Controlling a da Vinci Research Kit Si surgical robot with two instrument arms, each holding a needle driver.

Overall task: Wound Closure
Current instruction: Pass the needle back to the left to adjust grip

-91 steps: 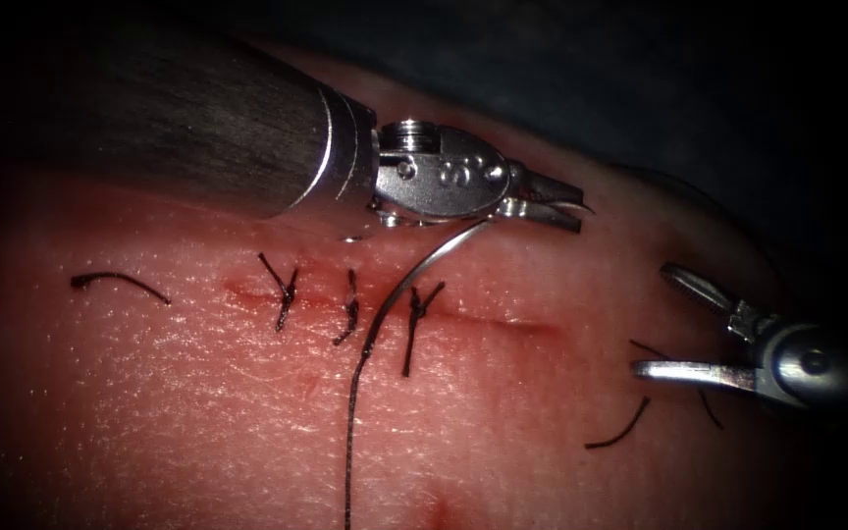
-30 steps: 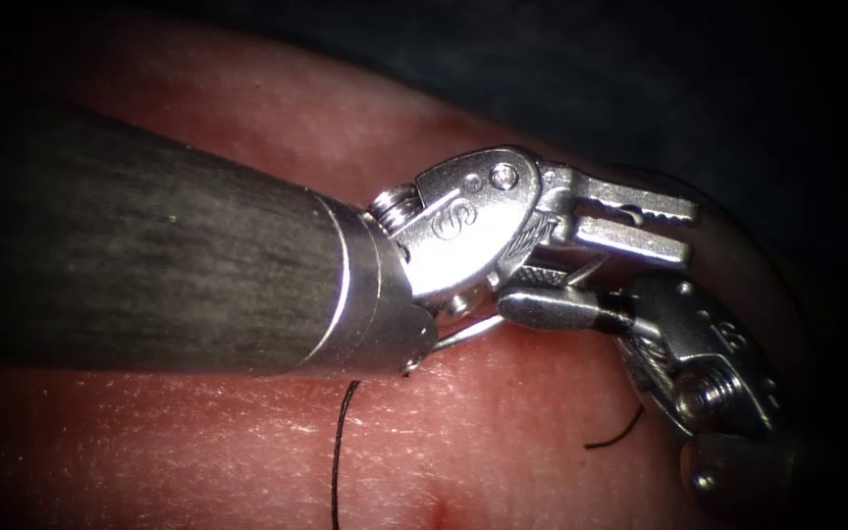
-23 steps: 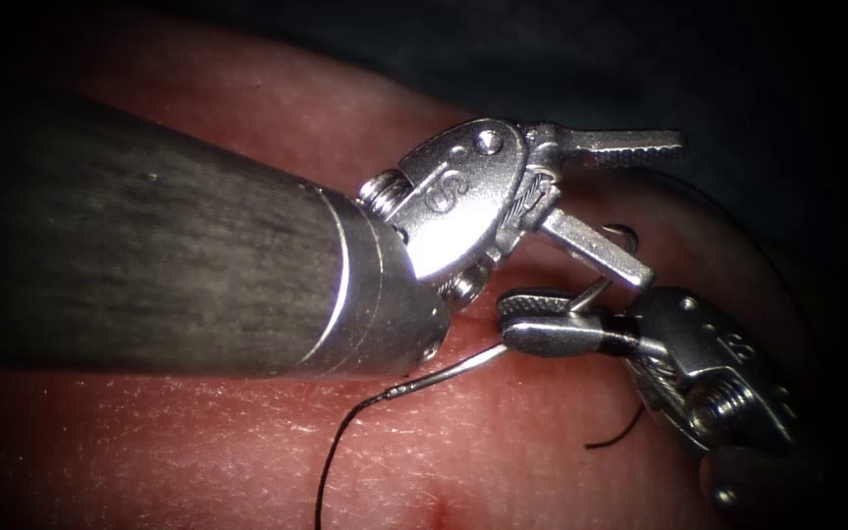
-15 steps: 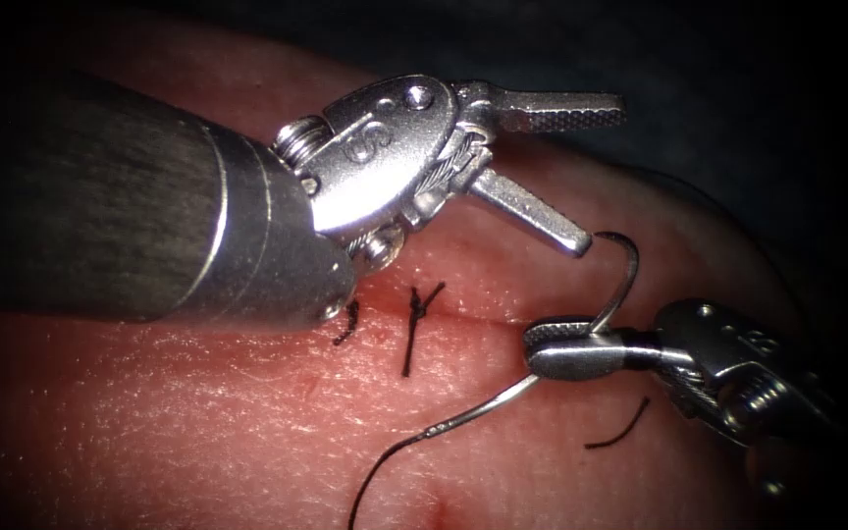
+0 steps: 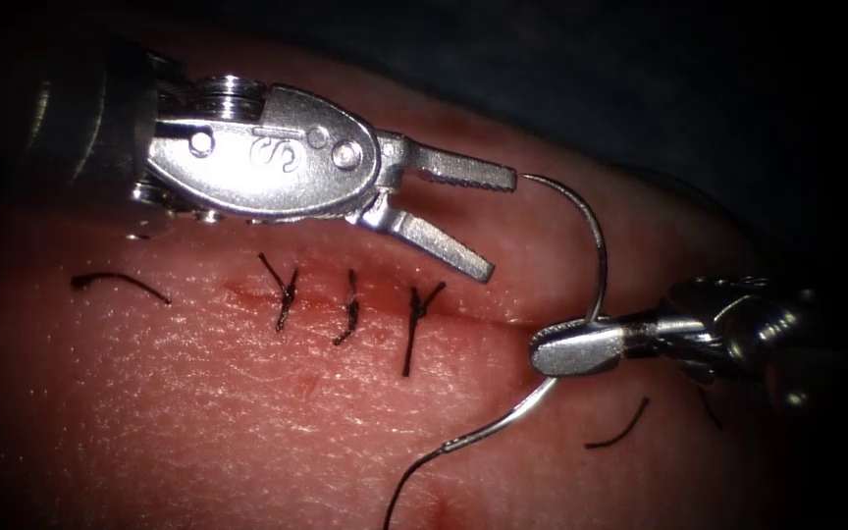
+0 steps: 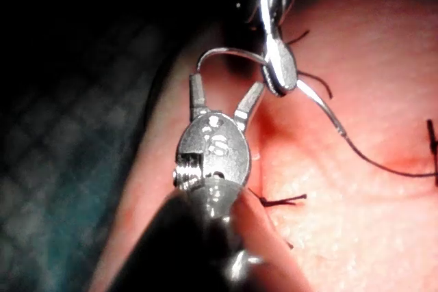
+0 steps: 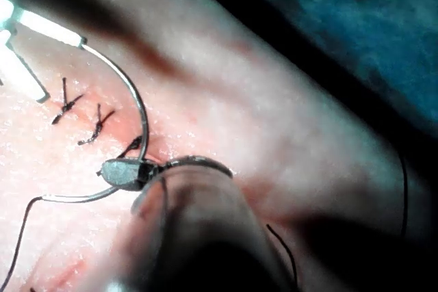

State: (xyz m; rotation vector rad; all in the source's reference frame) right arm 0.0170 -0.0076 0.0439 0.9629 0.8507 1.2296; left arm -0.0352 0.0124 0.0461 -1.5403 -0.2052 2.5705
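My right tool comes in from the right, its jaws shut on the curved needle about midway along its curve. The needle is out of the tissue, over the right end of the cut. Its point arcs up toward my left tool, whose jaws stand open with nothing in them. Black thread trails down from the needle's tail. In the left wrist view the open left tool sits just under the needle's arc. In the right wrist view the right tool grips the needle.
Three knotted stitches cross the cut to the left of the needle. Loose cut ends of thread lie at the far left and below the right tool. A spot of red fluid marks the near tissue.
The left tool let go of the needle, opened wider and drew back to the left, uncovering the stitches. The right tool kept its hold and the needle's point swung upward.
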